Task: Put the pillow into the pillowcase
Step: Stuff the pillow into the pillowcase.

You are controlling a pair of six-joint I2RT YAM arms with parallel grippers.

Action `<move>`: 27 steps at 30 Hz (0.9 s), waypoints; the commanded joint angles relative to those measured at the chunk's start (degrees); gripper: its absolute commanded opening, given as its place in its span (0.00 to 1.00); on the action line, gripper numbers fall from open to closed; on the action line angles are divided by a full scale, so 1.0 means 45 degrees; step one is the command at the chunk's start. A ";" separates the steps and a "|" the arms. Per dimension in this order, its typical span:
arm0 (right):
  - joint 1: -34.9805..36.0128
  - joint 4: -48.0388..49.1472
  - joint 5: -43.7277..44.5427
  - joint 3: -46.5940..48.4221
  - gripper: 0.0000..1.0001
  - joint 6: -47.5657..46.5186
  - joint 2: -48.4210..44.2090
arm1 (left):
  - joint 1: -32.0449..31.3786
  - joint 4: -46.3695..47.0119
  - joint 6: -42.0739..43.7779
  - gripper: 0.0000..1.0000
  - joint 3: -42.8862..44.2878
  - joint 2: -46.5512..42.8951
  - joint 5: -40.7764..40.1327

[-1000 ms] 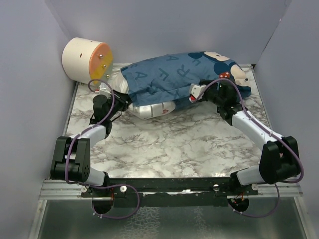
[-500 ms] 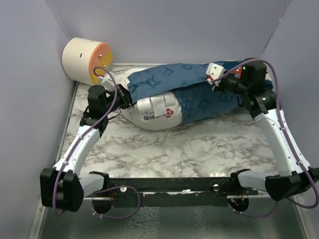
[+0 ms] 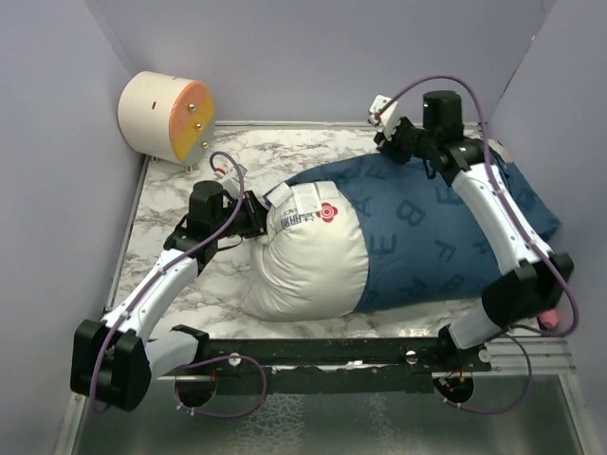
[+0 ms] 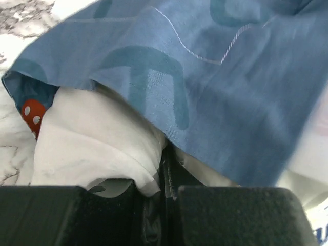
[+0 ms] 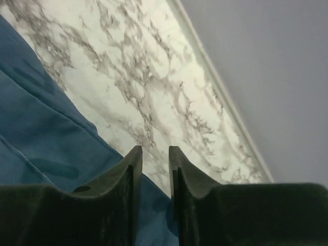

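Pillow partly inside the pillowcase on the marble surface

We see the pillow lying on the marble surface, its right part covered by the blue pillowcase while its white left end with the printed label bulges out of the opening. Our left hand sits at the pillow's upper left corner, its jaws clamped on white pillow fabric, with the pillowcase edge draped just above in the left wrist view. Our right hand hangs over the far edge of the surface beside the pillowcase, its fingers parted by a narrow gap with nothing between them. A cream cylinder stands in the far left corner.
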 commanded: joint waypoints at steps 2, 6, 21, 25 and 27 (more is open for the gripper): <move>0.0051 0.0492 -0.0357 0.0601 0.46 0.2151 0.0833 | -0.0083 0.1487 0.0160 0.03 -0.0676 0.1202 0.0025; 0.0051 -0.0308 -0.4153 -0.0002 0.75 0.2949 -0.0987 | -0.0089 0.2041 0.0184 0.05 -0.1105 0.1132 -0.0638; 0.2060 -0.2692 -0.1703 -0.3543 0.65 0.3206 -0.2681 | -0.0608 0.3187 -0.0482 0.10 -0.1971 0.0459 -0.1002; 0.2416 -0.2404 0.0370 -0.3654 0.55 0.3678 -0.2329 | -0.0850 0.3235 -0.0538 0.10 -0.1930 0.0464 -0.1115; 0.2433 -0.2341 0.0870 -0.3618 0.49 0.3710 -0.2313 | -0.0873 0.3185 -0.0495 0.10 -0.1878 0.0395 -0.1183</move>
